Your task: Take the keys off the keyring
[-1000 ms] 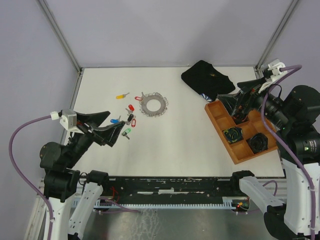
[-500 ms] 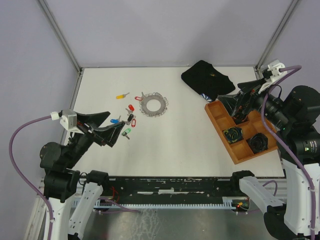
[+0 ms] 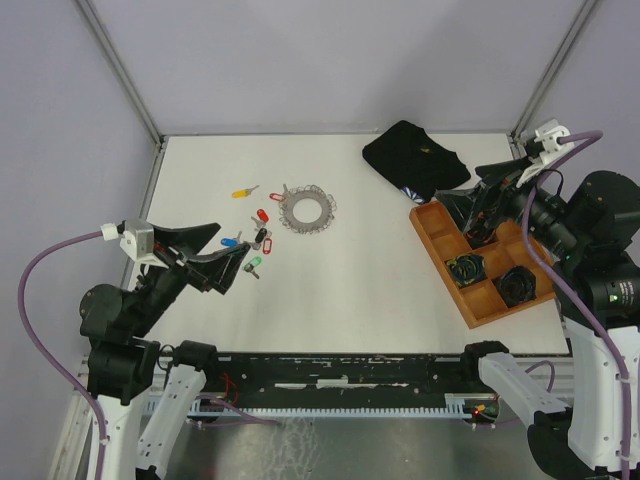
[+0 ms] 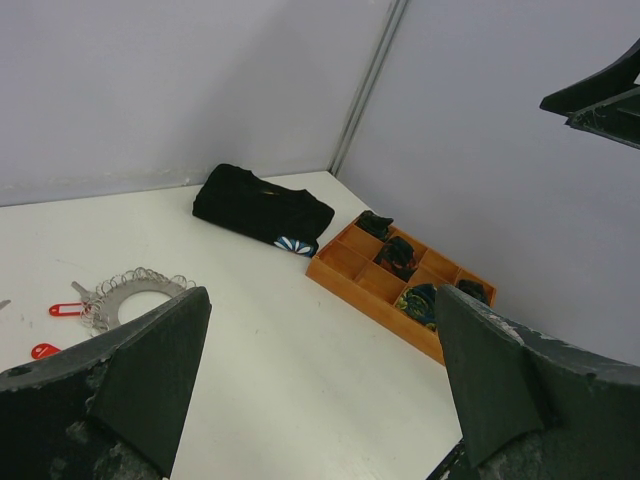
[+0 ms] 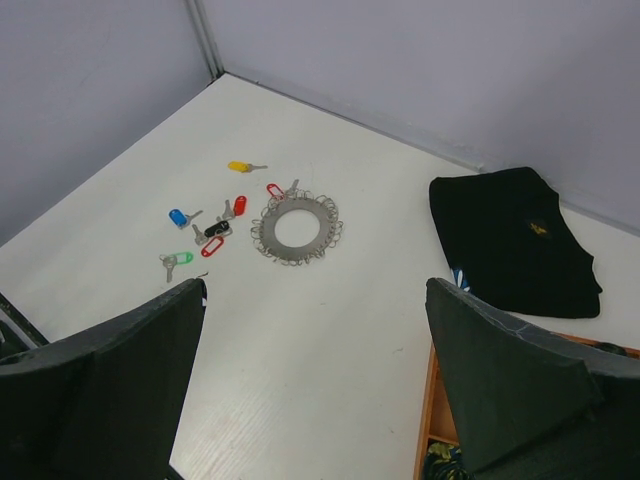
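The keyring (image 3: 308,210), a silvery ring fringed with small wire loops, lies flat on the white table, left of centre. It also shows in both wrist views as the keyring (image 5: 296,228) and the keyring (image 4: 135,297). The keys lie scattered just to its left: yellow (image 3: 240,192), red (image 3: 262,215), black (image 3: 262,237), blue (image 3: 231,243) and green (image 3: 255,263). A red tag (image 3: 276,197) lies against the ring's fringe; I cannot tell whether it is attached. My left gripper (image 3: 232,247) hovers open beside the blue and green keys, holding nothing. My right gripper (image 3: 458,218) is open over the tray's back left corner.
An orange wooden tray (image 3: 437,258) with compartments stands at the right, with black coiled items (image 3: 466,268) in some of them. A folded black cloth (image 3: 413,155) lies at the back right. Walls and frame posts close in the table's back and sides.
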{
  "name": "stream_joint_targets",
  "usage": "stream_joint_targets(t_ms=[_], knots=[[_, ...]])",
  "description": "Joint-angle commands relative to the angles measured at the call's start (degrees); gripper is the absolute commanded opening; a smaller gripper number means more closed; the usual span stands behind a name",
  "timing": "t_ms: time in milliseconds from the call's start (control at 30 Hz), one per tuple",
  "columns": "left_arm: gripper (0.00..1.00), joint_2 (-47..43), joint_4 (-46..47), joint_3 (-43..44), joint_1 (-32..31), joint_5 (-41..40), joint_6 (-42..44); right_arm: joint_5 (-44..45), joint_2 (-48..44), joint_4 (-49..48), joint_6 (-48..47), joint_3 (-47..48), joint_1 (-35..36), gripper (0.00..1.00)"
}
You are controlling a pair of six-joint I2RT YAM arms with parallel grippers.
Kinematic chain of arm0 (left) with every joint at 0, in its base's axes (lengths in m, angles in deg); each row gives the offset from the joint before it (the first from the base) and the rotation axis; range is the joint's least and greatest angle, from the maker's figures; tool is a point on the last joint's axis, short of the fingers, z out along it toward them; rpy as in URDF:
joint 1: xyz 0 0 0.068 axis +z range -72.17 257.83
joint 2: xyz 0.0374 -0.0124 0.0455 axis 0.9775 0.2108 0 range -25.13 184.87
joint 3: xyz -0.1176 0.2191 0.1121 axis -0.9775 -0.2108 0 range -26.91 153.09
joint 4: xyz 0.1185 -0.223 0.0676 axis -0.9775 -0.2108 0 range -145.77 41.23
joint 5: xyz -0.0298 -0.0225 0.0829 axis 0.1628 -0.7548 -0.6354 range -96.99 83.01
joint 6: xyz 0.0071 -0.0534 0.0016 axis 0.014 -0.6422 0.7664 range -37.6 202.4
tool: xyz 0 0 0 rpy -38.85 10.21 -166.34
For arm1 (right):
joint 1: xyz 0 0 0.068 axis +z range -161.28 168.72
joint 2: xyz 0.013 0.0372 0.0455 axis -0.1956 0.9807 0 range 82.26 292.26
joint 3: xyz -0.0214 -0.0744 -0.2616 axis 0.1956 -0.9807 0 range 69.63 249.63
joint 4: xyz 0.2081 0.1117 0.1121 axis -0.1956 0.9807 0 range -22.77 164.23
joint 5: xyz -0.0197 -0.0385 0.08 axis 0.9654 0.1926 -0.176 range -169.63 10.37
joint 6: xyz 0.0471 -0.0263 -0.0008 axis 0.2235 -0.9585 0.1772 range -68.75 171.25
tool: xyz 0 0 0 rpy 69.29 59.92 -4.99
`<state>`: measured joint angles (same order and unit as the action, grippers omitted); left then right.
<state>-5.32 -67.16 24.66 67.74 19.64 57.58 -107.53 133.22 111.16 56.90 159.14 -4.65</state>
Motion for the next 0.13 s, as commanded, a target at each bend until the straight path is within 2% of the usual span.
stream_joint_targets(t_ms=[0,100], knots=[[0.99,-0.4,0.6,0.7,0.1,0.0,1.2,1.7,0.1,-1.5,-0.8,1.6,-0.4,0.99],[0.99,-0.4,0.6,0.5,0.1,0.0,1.2,2.1,-0.1,-1.5,-1.1,1.5,-0.4,0.99]])
